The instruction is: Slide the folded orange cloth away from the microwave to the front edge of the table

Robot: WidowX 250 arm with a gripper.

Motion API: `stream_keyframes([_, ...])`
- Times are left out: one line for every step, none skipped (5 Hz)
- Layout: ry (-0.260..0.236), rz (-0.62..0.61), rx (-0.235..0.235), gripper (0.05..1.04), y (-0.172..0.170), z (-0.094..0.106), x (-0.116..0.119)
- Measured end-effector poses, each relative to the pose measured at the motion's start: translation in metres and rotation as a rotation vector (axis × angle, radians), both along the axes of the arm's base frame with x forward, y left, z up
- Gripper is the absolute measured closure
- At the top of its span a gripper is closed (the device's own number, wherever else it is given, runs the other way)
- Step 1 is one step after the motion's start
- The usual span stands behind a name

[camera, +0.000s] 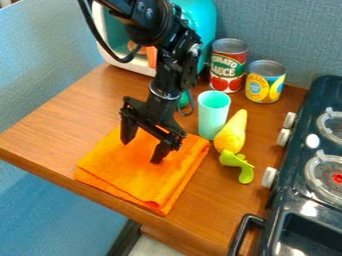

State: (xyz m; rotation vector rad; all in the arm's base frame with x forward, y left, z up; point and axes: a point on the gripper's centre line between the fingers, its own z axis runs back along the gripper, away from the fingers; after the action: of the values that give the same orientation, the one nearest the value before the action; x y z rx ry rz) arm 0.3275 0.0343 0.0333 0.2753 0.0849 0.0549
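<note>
The black gripper (pixel 141 150) hangs over the back part of a folded orange cloth (pixel 137 172), its two fingers spread apart with nothing between them. Whether the fingertips touch the cloth I cannot tell. The cloth lies on the wooden counter (pixel 60 122). Just right of the gripper stands a mint-green cup (pixel 213 116), upright. Beside the cup is a yellow pear-shaped thing (pixel 232 134), and in front of that lies a light green spoon-like piece (pixel 239 165).
Two cans, a red one (pixel 228 67) and a yellow one (pixel 264 84), stand at the back. A toy stove (pixel 314 180) with knobs and a handle borders the right side. Behind the arm is a turquoise and white appliance (pixel 204 22).
</note>
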Motion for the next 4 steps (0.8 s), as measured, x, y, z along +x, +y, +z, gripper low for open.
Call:
stream_keyframes([0.0, -0.003, -0.001, 0.083, 0.0, 0.0, 0.0])
stream_keyframes([0.006, -0.015, -0.011, 0.083, 0.0, 0.001, 0.0])
stream_keyframes([-0.012, -0.028, -0.106, 0.083, 0.002, 0.029, 0.002])
stream_keyframes([0.0, -0.067, -0.305, 0.083, 0.01, 0.066, 0.008])
